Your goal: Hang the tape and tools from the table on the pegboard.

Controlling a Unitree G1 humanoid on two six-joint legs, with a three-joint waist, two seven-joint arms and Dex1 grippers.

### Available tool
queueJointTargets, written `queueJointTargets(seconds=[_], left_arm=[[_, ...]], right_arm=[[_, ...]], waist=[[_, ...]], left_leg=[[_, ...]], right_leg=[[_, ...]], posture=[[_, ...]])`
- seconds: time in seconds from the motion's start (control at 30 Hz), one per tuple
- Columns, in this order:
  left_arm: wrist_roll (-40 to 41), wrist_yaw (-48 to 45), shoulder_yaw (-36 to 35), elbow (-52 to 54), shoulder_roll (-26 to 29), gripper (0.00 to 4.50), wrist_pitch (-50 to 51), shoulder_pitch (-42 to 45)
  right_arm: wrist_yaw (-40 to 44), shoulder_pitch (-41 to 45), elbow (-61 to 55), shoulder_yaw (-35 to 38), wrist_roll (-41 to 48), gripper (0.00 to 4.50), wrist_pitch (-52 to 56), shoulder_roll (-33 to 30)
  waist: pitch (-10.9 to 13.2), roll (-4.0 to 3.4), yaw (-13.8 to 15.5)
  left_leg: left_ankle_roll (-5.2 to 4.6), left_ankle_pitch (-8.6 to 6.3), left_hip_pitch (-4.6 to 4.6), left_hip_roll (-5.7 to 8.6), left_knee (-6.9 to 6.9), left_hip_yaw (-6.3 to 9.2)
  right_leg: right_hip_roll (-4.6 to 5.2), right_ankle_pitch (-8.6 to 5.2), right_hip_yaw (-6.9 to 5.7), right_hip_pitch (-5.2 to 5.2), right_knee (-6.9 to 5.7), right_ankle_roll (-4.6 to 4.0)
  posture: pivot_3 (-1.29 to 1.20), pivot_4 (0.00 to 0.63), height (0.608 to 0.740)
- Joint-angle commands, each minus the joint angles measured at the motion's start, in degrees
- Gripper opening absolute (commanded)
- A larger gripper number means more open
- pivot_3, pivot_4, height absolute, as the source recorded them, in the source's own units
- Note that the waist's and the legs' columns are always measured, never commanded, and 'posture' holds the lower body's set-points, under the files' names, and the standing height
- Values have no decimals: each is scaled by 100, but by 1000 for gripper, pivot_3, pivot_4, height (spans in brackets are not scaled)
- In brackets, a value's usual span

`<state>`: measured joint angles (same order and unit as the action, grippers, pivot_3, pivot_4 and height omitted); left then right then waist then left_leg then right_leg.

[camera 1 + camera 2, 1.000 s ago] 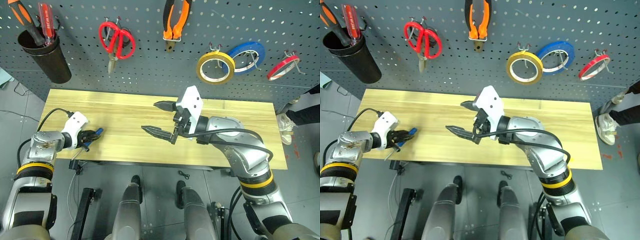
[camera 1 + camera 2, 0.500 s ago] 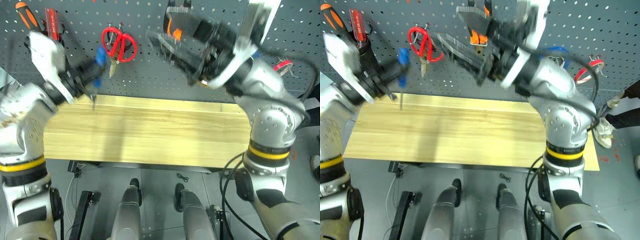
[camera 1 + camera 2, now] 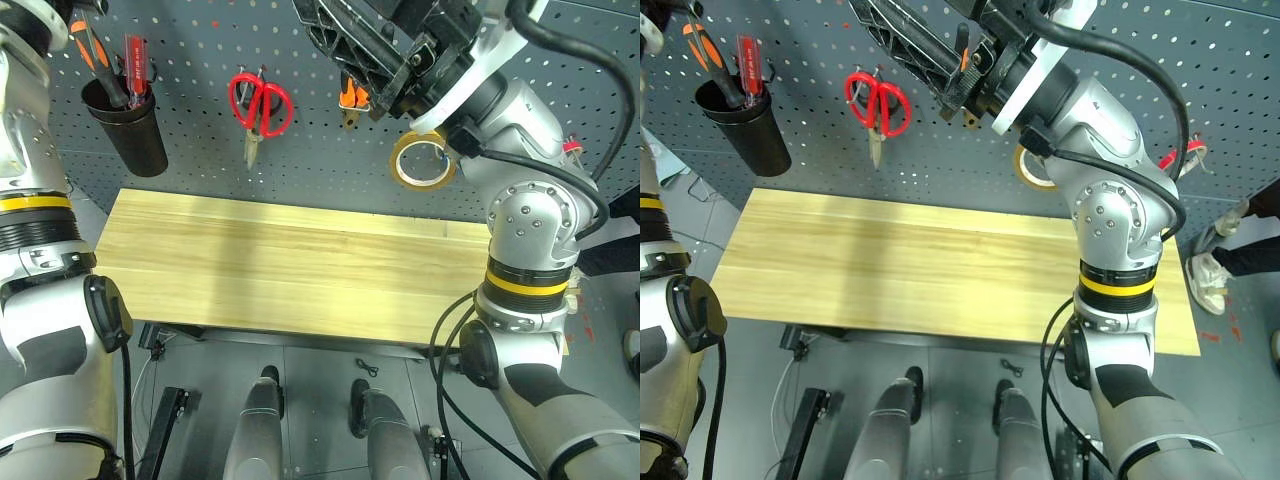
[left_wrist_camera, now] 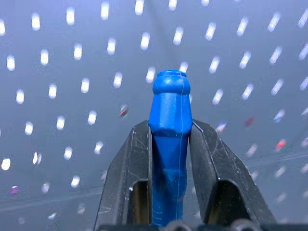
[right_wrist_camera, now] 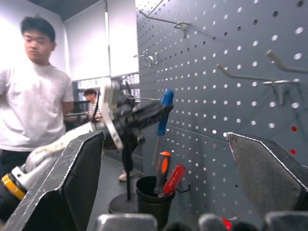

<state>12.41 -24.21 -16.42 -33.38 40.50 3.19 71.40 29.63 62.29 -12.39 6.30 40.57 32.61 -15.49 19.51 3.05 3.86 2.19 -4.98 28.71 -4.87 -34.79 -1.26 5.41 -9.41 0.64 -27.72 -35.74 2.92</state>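
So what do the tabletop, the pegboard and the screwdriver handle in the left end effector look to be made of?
The table looks like light yellowish wood: plank seams and grain, matte. The pegboard seems to be painted sheet metal, though it could be plastic: dark grey-blue, regular holes, metal hooks. The blue screwdriver handle, clamped in the left end effector, looks like moulded plastic with a slight sheen and a seam line.

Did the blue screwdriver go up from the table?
Yes. The blue screwdriver rose off the table in the left gripper and is now up by the pegboard, above the black cup.
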Motion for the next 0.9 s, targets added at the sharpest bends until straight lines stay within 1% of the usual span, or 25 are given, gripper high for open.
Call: queueJointTargets(seconds=[0.03, 0.17, 0.23, 0.3, 0.43, 0.47, 0.53, 0.57, 0.67, 0.8, 0.9], left_arm=[[-118, 99, -53, -170, 39, 610, -505, -90], [3, 71, -120, -244, -82, 610, -489, -368], [79, 45, -162, -205, -141, 1651, -487, -440], [169, 44, -223, -133, -197, 2428, -424, -466], [408, 16, -341, 180, -138, 4348, -177, -414], [497, -52, -351, 363, -120, 4459, -60, -444], [686, -187, -376, 739, -71, 4459, 229, -509], [877, -331, -386, 996, -38, 4459, 530, -542], [1898, -1029, -277, 2105, 115, 4459, 2135, -814], [3057, -1540, 116, 3676, 362, 4459, 4094, -1724], [3479, -1727, 488, 4605, 422, 4459, 4847, -2606]], right_arm=[[-110, -48, -324, 78, -23, 4500, -56, -112], [-172, -151, -379, 46, -59, 4500, -46, -191], [-164, -192, -377, 22, -93, 4500, -40, -218], [-144, -241, -386, -1, -117, 4500, -39, -253], [-103, -360, -385, -51, -153, 4500, -63, -325], [-49, -387, -329, -56, -193, 4500, -97, -369], [54, -478, -236, -67, -283, 4500, -163, -459], [108, -578, -229, -70, -330, 4500, -185, -517], [382, -1038, -410, -122, -432, 4500, -151, -802], [857, -2003, -868, -342, -432, 4500, 138, -1380], [870, -2804, -1081, -477, -677, 4500, 184, -1703]], waist=[[0, 0, -6], [-1, 0, -7], [-1, 0, -7], [-1, 1, -7], [-1, 1, -16], [-1, 1, -16], [-4, 5, -7], [-4, 5, -6], [-5, 5, -5], [-13, -1, -4], [-15, 0, -11]], left_leg=[[0, 0, 0, -1, 0, 0], [0, 0, 0, -1, -1, 0], [0, 1, 1, -1, -3, 0], [-1, 1, 3, -1, -5, 1], [-1, 1, 2, -1, -7, 1], [-1, 1, 2, -1, -7, 1], [-1, 2, 2, -1, -7, 1], [-1, 2, 2, -1, -8, 2], [-1, 2, -1, -1, -9, 3], [-1, 1, -13, 0, -8, 6], [-3, -1, -47, 0, -7, 5]], right_leg=[[0, 0, 0, 0, -1, 0], [0, 1, 0, -1, -6, -1], [0, 1, 0, -1, -10, -2], [0, 2, 1, -1, -12, -3], [0, 2, 1, 0, -14, -3], [0, 2, 0, 0, -17, -3], [0, 2, 1, 0, -21, -3], [0, 2, 1, 2, -24, -3], [1, 3, 0, 11, -29, -1], [3, 3, 0, 34, -23, 2], [4, 0, 1, 64, 0, 5]], posture=[[111, 236, 740], [101, 245, 740], [101, 245, 740], [102, 248, 740], [112, 248, 740], [124, 245, 740], [134, 243, 740], [146, 242, 740], [167, 244, 740], [168, 252, 740], [151, 260, 740]])
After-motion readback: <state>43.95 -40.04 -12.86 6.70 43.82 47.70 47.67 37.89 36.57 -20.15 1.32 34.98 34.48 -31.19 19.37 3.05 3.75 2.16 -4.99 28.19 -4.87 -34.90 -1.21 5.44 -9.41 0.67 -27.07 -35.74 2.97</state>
